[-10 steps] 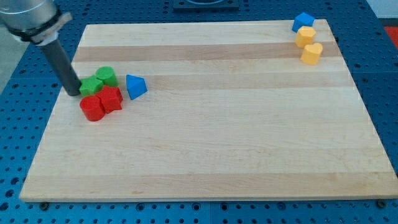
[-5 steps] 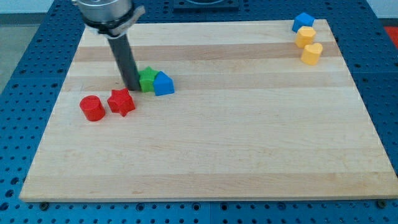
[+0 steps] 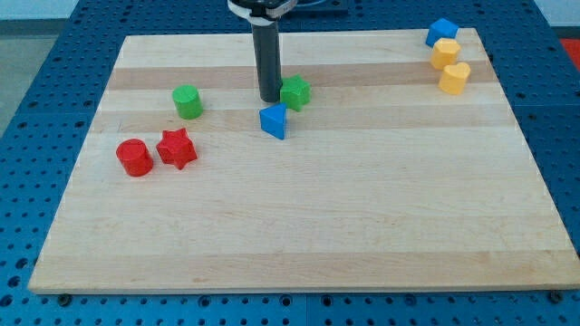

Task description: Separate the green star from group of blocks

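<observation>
my tip touches the green star, holding nothing, above the blue block.

bright, even overhead light; sharp focus throughout (only faint soft shadows under the blocks), no glare.

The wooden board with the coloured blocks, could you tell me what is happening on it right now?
My tip is against the view's left side of the green star, near the top middle of the board. The blue block lies just below it. The green cylinder sits apart to the left, above the red cylinder and red star.
</observation>
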Robot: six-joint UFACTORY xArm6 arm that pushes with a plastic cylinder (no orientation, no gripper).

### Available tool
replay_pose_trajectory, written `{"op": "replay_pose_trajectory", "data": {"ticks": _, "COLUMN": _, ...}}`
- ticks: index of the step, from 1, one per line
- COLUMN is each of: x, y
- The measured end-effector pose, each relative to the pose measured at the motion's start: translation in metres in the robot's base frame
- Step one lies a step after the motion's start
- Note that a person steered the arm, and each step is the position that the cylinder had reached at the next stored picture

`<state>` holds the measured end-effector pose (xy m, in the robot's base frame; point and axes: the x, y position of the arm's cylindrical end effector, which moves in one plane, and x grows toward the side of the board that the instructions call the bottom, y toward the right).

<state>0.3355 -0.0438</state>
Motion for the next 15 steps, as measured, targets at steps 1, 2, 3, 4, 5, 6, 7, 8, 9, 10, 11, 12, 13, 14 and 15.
{"op": "replay_pose_trajectory", "data": {"ticks": 1, "x": -0.005, "y": 0.012}}
{"op": "replay_pose_trajectory", "data": {"ticks": 2, "x": -0.009, "y": 0.038}}
{"op": "replay_pose_trajectory", "data": {"ticks": 3, "x": -0.016, "y": 0.061}}
{"op": "replay_pose_trajectory", "data": {"ticks": 4, "x": -0.022, "y": 0.080}}
{"op": "replay_pose_trajectory", "data": {"ticks": 5, "x": -0.019, "y": 0.087}}
{"op": "replay_pose_trajectory", "data": {"ticks": 6, "x": -0.010, "y": 0.086}}
{"op": "replay_pose_trajectory", "data": {"ticks": 7, "x": 0.010, "y": 0.084}}
{"op": "replay_pose_trajectory", "data": {"ticks": 8, "x": 0.029, "y": 0.084}}
{"op": "replay_pose_trajectory", "data": {"ticks": 9, "x": 0.043, "y": 0.084}}
{"op": "replay_pose_trajectory", "data": {"ticks": 10, "x": 0.056, "y": 0.093}}
{"op": "replay_pose_trajectory", "data": {"ticks": 11, "x": 0.058, "y": 0.116}}
{"op": "replay_pose_trajectory", "data": {"ticks": 12, "x": 0.057, "y": 0.134}}
{"op": "replay_pose_trajectory", "data": {"ticks": 13, "x": 0.057, "y": 0.156}}
{"op": "replay_pose_trajectory", "data": {"ticks": 14, "x": 0.057, "y": 0.175}}
{"op": "replay_pose_trajectory", "data": {"ticks": 15, "x": 0.056, "y": 0.195}}
